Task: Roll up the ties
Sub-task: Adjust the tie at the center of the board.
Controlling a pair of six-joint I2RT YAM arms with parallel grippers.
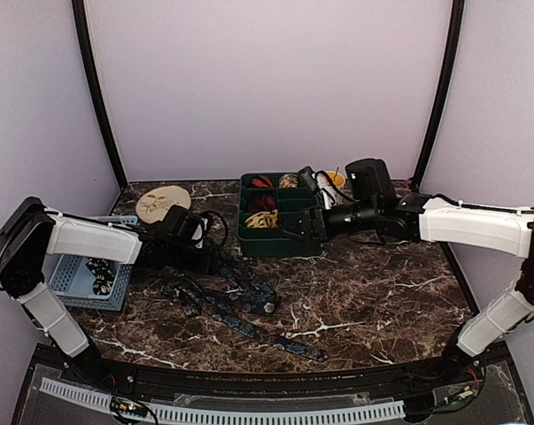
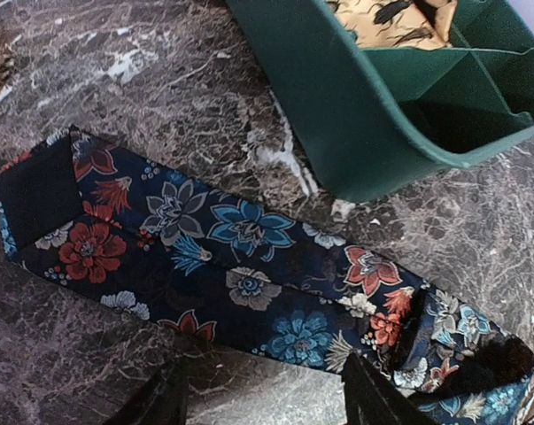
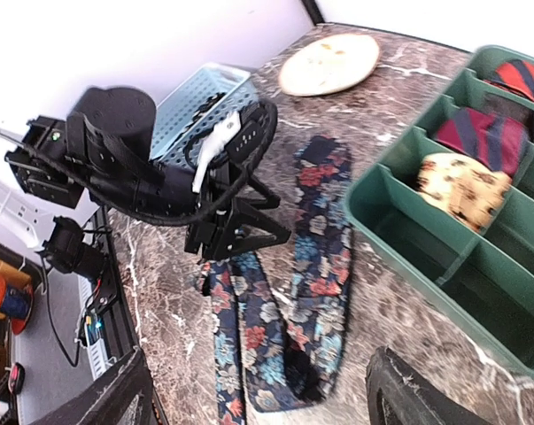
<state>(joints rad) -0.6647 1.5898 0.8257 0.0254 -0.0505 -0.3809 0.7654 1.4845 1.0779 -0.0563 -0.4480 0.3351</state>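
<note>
Pale lilac walls (image 1: 267,80) are enclosing the dark marbled surface (image 1: 373,301), with 2 black poles (image 1: 96,88) standing in the back corners.

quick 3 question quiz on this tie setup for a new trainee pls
1. True or false: the floral tie is already rolled into a coil.
2. Where do the rolled ties sit? A in the green tray; B in a gripper; C hanging on the wall.
3. Fill in: the left gripper hovers over the floral tie with its jaws ___.

Key: 1 false, it lies flat on the table; 2 A; 3 open.
</note>
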